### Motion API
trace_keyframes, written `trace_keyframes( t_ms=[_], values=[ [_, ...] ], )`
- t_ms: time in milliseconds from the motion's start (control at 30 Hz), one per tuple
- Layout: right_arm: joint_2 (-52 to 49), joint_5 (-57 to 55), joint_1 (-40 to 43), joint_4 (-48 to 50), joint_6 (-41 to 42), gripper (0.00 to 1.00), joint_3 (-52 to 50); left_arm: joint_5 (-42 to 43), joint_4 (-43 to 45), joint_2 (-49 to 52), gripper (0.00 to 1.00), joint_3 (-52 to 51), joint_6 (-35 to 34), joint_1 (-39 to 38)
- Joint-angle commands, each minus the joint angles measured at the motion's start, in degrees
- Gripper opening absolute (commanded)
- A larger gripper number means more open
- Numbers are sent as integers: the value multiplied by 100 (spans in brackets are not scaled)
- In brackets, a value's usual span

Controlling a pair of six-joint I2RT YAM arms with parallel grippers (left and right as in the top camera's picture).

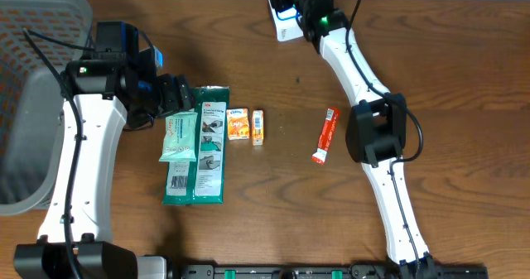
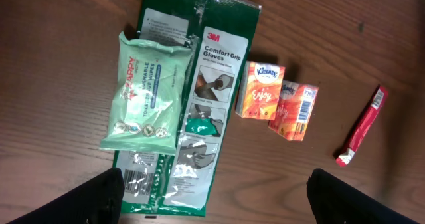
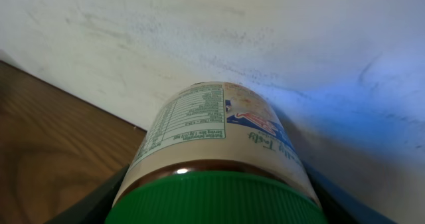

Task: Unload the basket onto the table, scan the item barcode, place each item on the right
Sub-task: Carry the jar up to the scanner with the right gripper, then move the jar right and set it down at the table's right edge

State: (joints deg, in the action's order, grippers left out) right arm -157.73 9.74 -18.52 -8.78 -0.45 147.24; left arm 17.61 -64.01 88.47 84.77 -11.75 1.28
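While the jar is pinched in our right claw, up against the wall past the far edge of the surface, nutrition print and part of the brand label show (barcode may sit round the back). Risks as we judge them: the round body twisting or slipping, or bumping the wall. Left claw is spread, empty, over the wipes pack.

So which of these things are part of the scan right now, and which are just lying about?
In hand: jar with green lid, gripped by the right fingers.
Lying about: wipes pack, gloves pack, two tissue packs, red sachet, grey basket.
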Motion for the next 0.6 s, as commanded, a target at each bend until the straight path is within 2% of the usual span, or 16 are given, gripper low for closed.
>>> trace_keyframes(
  t_ms=[0, 167, 300, 467, 567],
  values=[
    [50, 90, 111, 278, 63, 1, 103, -79, -2, 26, 89, -9, 70, -13],
    [374, 713, 280, 352, 275, 1, 111, -79, -2, 26, 89, -9, 72, -13],
    [1178, 1145, 413, -387, 470, 1, 111, -79, -2, 26, 89, -9, 72, -13],
    [2341, 1154, 501, -2332, 466, 1, 111, -79, -2, 26, 89, -9, 72, -13],
    [3042, 1123, 575, -3891, 463, 1, 111, -79, -2, 26, 89, -9, 72, -13]
  ],
)
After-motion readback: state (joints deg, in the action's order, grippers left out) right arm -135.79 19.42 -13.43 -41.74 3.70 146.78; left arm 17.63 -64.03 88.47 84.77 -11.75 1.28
